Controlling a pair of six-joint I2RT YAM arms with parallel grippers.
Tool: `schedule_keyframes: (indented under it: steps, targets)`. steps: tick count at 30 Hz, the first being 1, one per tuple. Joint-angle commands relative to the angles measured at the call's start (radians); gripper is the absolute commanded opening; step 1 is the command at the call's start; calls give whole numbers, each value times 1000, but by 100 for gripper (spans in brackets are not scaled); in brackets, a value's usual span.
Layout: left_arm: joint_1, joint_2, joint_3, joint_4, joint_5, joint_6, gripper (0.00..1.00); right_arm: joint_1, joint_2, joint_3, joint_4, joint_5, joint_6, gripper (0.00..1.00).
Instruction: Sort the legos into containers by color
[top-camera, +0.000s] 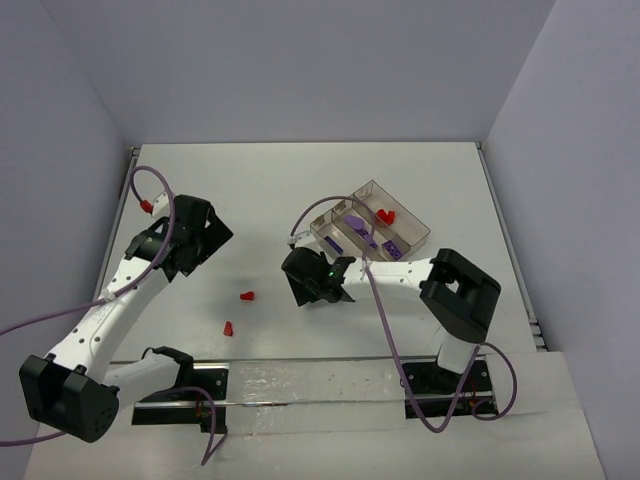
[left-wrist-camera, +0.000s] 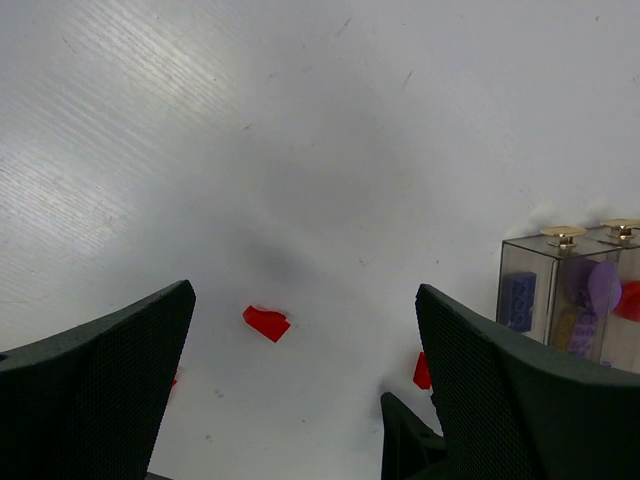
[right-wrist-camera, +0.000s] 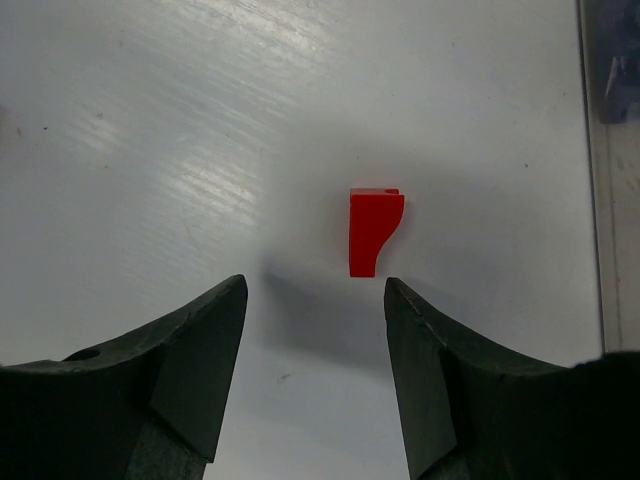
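Two red legos (top-camera: 246, 296) (top-camera: 228, 328) lie on the white table between the arms. The clear tray (top-camera: 412, 228) at the right holds purple legos (top-camera: 352, 222) and one red lego (top-camera: 386, 215). My right gripper (top-camera: 308, 288) is open and empty beside the tray's near-left end. In the right wrist view its jaws (right-wrist-camera: 315, 288) stand apart above the table. A red lego (right-wrist-camera: 375, 230) lies just beyond the tips, nearer the right finger. My left gripper (top-camera: 205, 240) is open and empty at the left. In its wrist view (left-wrist-camera: 305, 295) a red lego (left-wrist-camera: 266, 322) lies ahead, and another (left-wrist-camera: 422, 370) peeks past the right finger.
Grey walls close the table on three sides. Purple cables loop over both arms, with a red cable tip (top-camera: 146, 206) near the left arm. The tray's end (left-wrist-camera: 570, 290) shows at the right of the left wrist view. Metal base rails (top-camera: 300, 385) run along the near edge.
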Motion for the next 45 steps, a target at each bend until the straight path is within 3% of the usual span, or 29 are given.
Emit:
schedule_keyframes:
  steps: [1, 17, 22, 23, 24, 25, 33, 39, 45]
  targets:
    - [7, -6, 2, 63, 21, 29, 99, -15, 39, 36, 76, -9, 19, 62]
    - [7, -67, -36, 128, 46, 52, 98, -66, 102, 44, 105, -17, 13, 46]
    - [8, 0, -1, 81, 60, 61, 98, -66, 97, 51, 94, -4, 11, 28]
    - [7, 4, -1, 80, 65, 63, 98, -66, 93, 51, 93, -1, 11, 22]
    - [8, 4, -2, 87, 69, 63, 98, -66, 82, 50, 89, 4, 8, 9]
    - [8, 4, -3, 91, 71, 63, 98, -66, 71, 50, 86, 6, 6, 2]
    - [7, -9, -2, 87, 33, 57, 99, -87, -139, 112, 11, 77, -75, 0]
    - [8, -2, -10, 73, 34, 58, 99, -270, -256, 141, -1, 76, -112, 0]
    - [8, 15, 2, 68, 37, 58, 99, -495, -268, 146, -7, 25, -111, 0]
